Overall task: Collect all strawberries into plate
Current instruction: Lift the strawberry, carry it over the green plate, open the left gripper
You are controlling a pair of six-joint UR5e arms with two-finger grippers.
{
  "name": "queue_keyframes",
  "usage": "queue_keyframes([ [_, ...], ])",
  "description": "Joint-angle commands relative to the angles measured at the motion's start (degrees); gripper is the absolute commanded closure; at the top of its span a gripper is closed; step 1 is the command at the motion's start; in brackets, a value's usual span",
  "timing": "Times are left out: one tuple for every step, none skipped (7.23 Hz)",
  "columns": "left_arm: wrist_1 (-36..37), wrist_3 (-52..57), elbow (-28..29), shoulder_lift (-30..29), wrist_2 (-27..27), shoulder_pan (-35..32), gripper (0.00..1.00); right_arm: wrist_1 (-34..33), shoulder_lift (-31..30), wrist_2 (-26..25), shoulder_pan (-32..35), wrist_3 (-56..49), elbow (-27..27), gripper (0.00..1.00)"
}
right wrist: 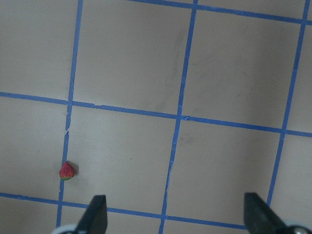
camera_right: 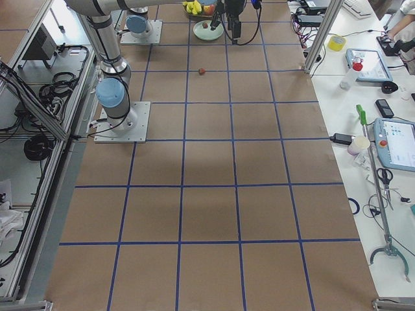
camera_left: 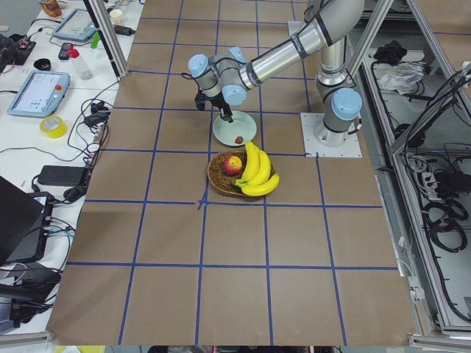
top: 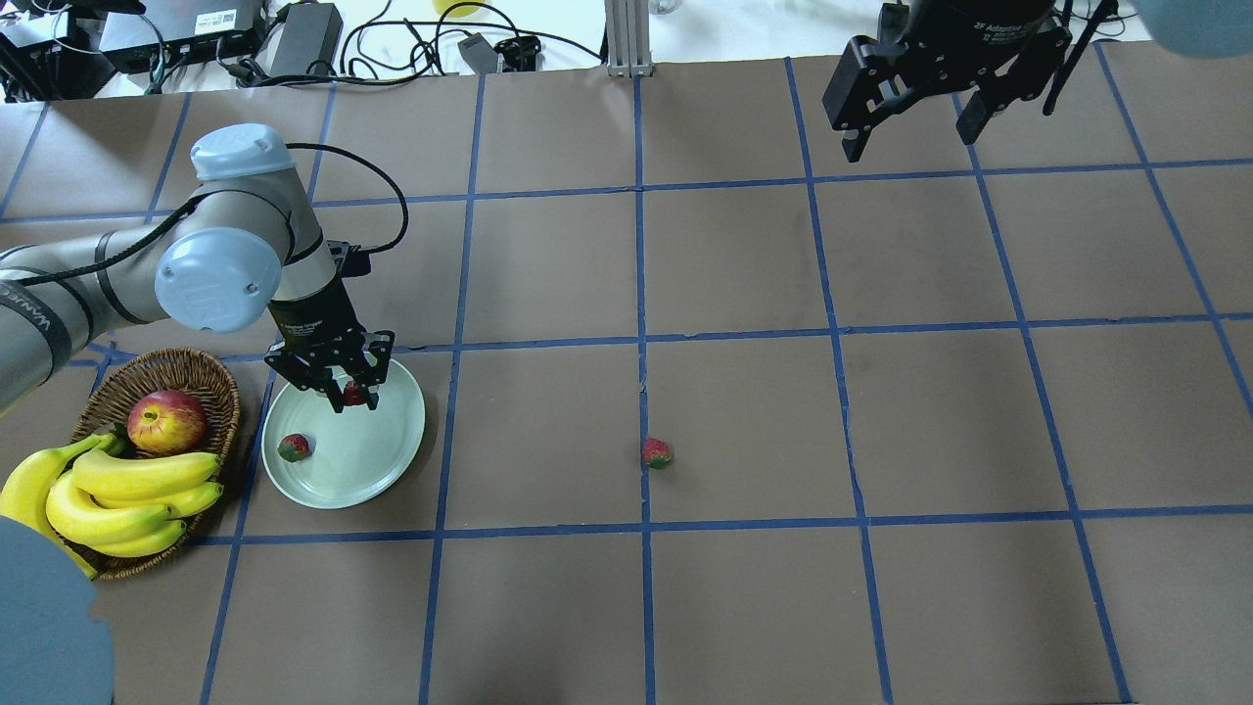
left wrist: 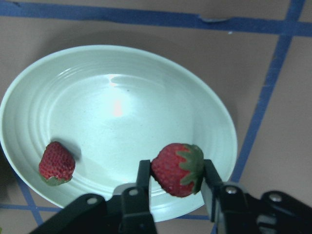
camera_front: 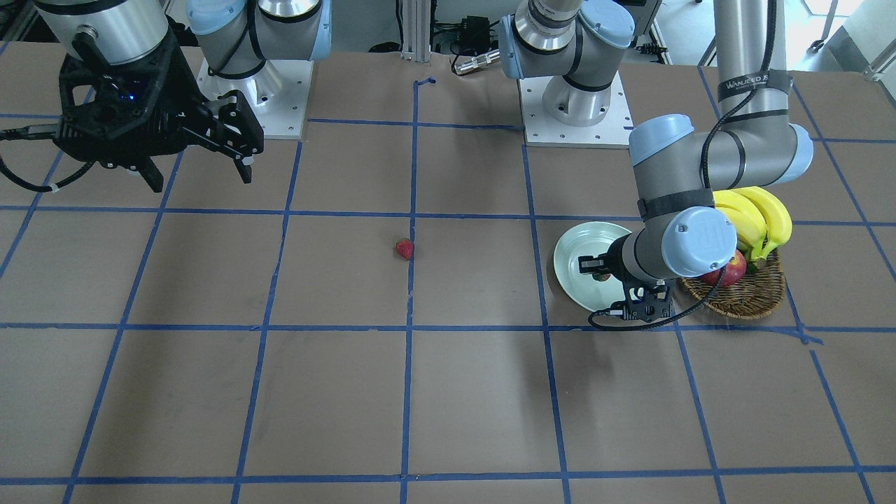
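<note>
left gripper point(left wrist: 176, 173) clamps strawberry point(left wrist: 169, 165) over plate point(left wrist: 122, 97) (front view mostly hides it) | right gripper point(right wrist: 178, 210) wide, empty

Bright, even overhead light throws soft shadows and a white glare on the plate point(left wrist: 117, 105).

Left gripper point(top: 354, 402) over plate point(top: 364, 468) at its 12 o'clock rim, fingers pinching held strawberry point(top: 353, 394); second strawberry point(top: 293, 447) lies in plate at 9 o'clock; third strawberry point(top: 657, 452) on table, well apart at plate's 3 o'clock; wicker basket point(top: 192, 365) with apple point(top: 166, 421) and bananas point(top: 127, 490) just beside plate at 9 o'clock; right gripper point(top: 907, 143) at view's 1 o'clock, jaws wide apart, empty
</note>
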Motion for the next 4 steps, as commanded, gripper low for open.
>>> queue_keyframes([
  [0.42,0.49,-0.14,-0.32,1.12,0.71,0.01,0.07,0.0,0.06,0.04,-0.01,0.0,0.0],
  [0.42,-0.38,0.13,0.55,1.03,0.63,0.0,-0.19,0.0,0.06,-0.05,-0.01,0.61,0.0],
  [0.25,-0.56,0.22,1.25,0.69,-0.24,0.0,-0.28,0.0,0.24,-0.05,0.07,0.88,0.0],
  [0.33,-2.22,0.31,1.96,-0.1,-1.99,0.0,-0.28,-0.17,0.15,-0.05,-0.01,0.88,0.0],
])
